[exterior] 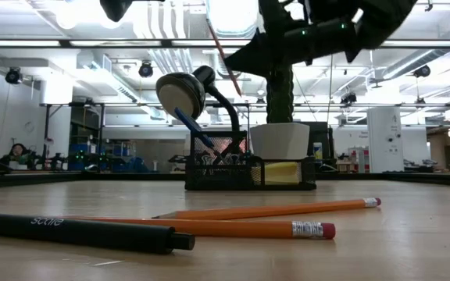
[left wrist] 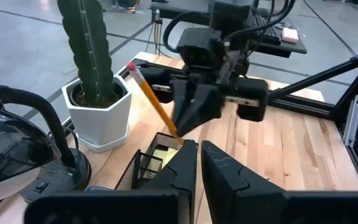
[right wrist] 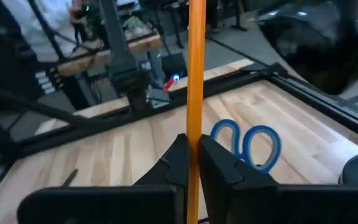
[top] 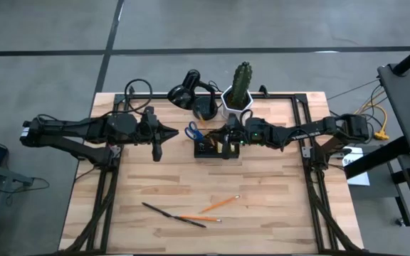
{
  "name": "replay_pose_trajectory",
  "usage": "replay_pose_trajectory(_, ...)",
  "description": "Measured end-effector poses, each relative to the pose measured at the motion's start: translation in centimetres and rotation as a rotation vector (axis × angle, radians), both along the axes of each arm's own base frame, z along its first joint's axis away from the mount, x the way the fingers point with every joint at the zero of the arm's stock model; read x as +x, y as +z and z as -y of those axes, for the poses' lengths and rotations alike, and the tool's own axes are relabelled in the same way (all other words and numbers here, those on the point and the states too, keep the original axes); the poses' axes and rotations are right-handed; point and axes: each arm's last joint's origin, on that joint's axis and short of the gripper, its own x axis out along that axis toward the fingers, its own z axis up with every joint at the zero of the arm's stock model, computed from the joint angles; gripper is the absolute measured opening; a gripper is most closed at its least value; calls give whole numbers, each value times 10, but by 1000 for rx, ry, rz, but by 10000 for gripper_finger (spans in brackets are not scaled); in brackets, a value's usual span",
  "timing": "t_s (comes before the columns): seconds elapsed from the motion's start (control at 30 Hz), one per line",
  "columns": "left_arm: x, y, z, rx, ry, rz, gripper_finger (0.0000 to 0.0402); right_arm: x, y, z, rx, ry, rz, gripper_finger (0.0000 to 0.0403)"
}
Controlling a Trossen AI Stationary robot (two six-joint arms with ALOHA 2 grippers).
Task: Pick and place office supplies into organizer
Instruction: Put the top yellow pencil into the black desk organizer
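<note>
Two orange pencils (top: pixel 220 204) and dark pen (top: pixel 173 214) lie loose on near part of table (top: pixel 276 206), well apart from organizer (top: pixel 213 148); lamp (top: pixel 185 93) and cactus pot (top: pixel 238 99) crowd just behind organizer; blue scissors (right wrist: pixel 247 142) stand in it, yellow sticky pad (exterior: pixel 282 172) in other compartment; my right gripper (right wrist: pixel 192 163) over organizer, fingers clenched on upright orange pencil (right wrist: pixel 196 74), tip pointing down toward tray; my left gripper (left wrist: pixel 197 163) hangs left of organizer, fingers pressed together, holding nothing.
</note>
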Motion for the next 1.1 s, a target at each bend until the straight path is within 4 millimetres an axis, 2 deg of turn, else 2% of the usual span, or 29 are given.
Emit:
replay_pose_trajectory(0.3, 0, 0, 0, 0, 0, 1, 8, 3, -12, 12, -3, -84, 58, 12)
replay_pose_trajectory(0.67, 0, 0, 0, 0, 0, 0, 8, 13, -39, 21, 8, -151, 29, 12)
replay_pose_trajectory(1.1, 0, 0, 0, 0, 0, -2, 8, 15, -52, 39, 8, -203, 23, 12)
